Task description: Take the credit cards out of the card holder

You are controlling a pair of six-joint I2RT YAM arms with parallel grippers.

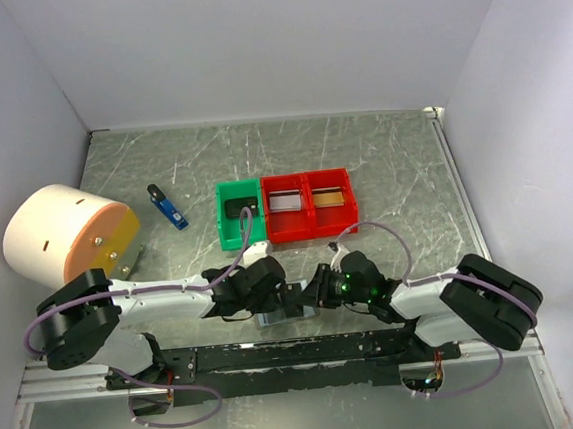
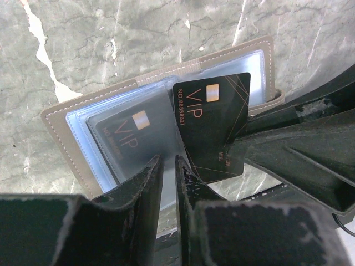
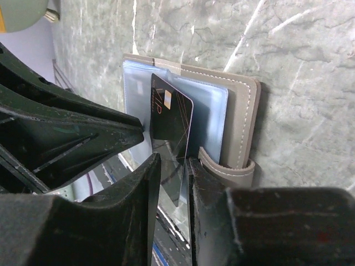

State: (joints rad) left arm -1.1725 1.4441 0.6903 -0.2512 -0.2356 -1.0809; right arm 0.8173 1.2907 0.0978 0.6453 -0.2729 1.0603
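The grey card holder (image 2: 61,127) lies open on the marble table near the front edge, under both grippers (image 1: 274,318). Its clear sleeves show in the right wrist view (image 3: 244,111) too. One black VIP card (image 2: 130,133) sits inside a sleeve. A second black VIP card (image 2: 213,122) sticks out tilted above the sleeves (image 3: 172,116). My right gripper (image 3: 175,166) is part open around that card's edge (image 1: 318,290). My left gripper (image 2: 170,166) is shut on the edge of a clear sleeve and comes from the left (image 1: 279,295).
A green tray (image 1: 230,204) and two joined red trays (image 1: 313,230) stand mid-table; the red ones hold a pale card (image 1: 287,201) and a gold card (image 1: 331,196). A blue-and-black gadget (image 1: 169,209) and a white-and-orange cylinder (image 1: 63,239) lie at the left.
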